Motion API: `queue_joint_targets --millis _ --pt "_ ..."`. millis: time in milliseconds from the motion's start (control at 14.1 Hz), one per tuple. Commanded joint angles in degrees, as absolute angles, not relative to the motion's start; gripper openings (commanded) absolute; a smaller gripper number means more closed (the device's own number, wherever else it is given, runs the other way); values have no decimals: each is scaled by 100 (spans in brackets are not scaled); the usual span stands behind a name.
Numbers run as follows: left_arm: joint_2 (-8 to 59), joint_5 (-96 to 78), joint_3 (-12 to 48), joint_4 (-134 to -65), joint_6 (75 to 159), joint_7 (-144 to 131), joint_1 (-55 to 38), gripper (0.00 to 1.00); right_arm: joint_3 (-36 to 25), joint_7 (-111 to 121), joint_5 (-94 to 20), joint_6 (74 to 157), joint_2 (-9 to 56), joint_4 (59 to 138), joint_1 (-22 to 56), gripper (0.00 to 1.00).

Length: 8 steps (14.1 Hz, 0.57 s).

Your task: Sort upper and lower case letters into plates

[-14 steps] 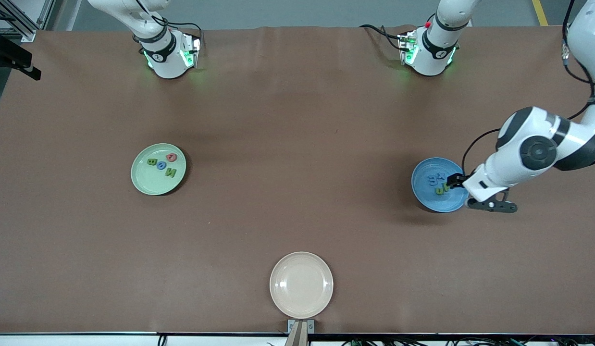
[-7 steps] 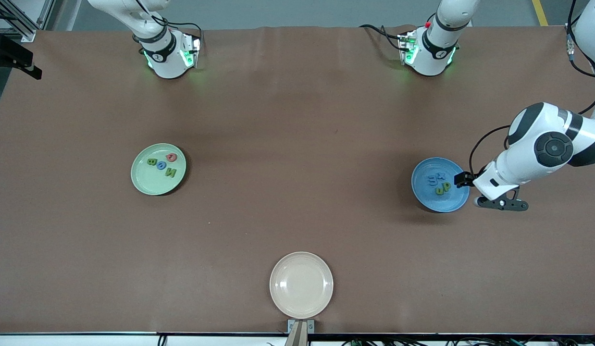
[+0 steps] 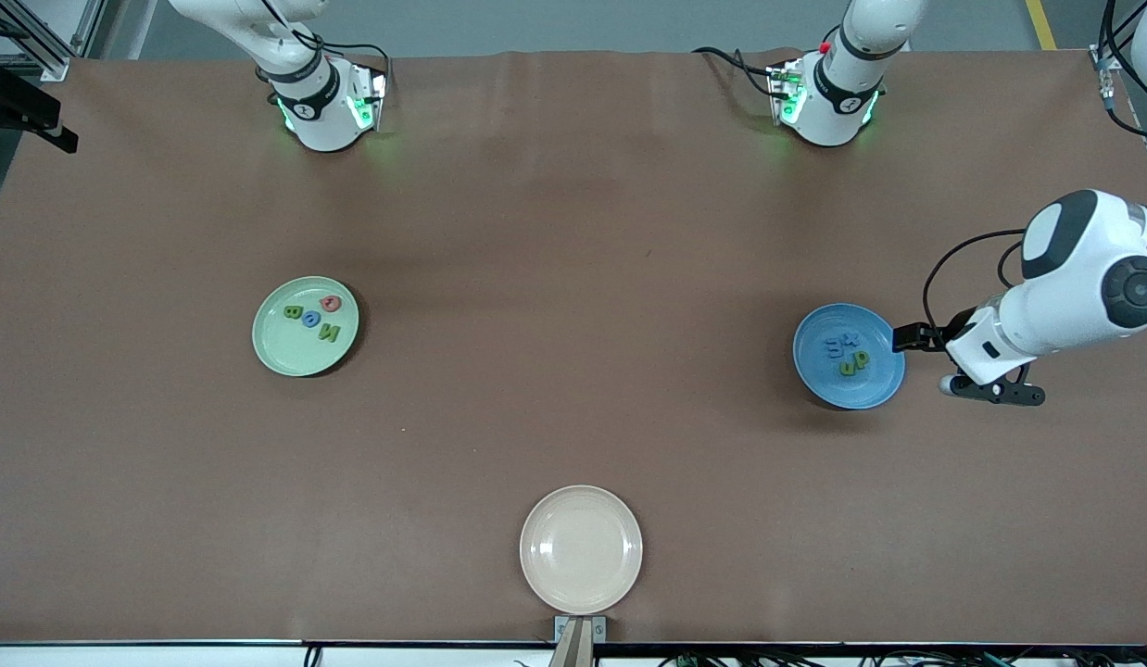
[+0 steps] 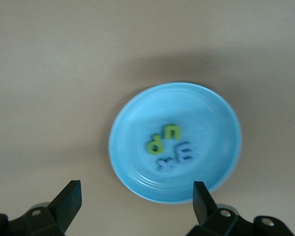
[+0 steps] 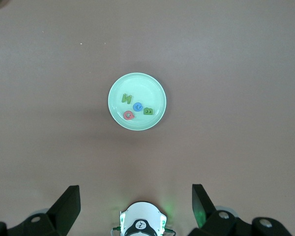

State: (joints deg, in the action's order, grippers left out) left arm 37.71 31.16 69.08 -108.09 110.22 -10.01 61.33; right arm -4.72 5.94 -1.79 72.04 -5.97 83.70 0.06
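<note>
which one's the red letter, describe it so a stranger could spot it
Find the light green plate toward the right arm's end of the table. Four letters lie in it; the red letter lies farthest from the front camera, the only red one.

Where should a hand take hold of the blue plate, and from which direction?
Probably at the rim of the blue plate, coming down from above with one finger inside and one outside. The plate is shallow and lies flat, so only the raised edge gives grip. The left hand is open beside that rim.
</note>
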Motion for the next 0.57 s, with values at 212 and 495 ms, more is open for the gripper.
queue_joint_targets --millis 212,495 --pt "2260 1040 4618 -10574 10872 263 4126 100 -439 237 -158 7216 -729 8438 -9 100" --pt "2013 169 2827 -10406 10749 264 2194 100 -431 264 -54 7277 -721 8429 9 100"
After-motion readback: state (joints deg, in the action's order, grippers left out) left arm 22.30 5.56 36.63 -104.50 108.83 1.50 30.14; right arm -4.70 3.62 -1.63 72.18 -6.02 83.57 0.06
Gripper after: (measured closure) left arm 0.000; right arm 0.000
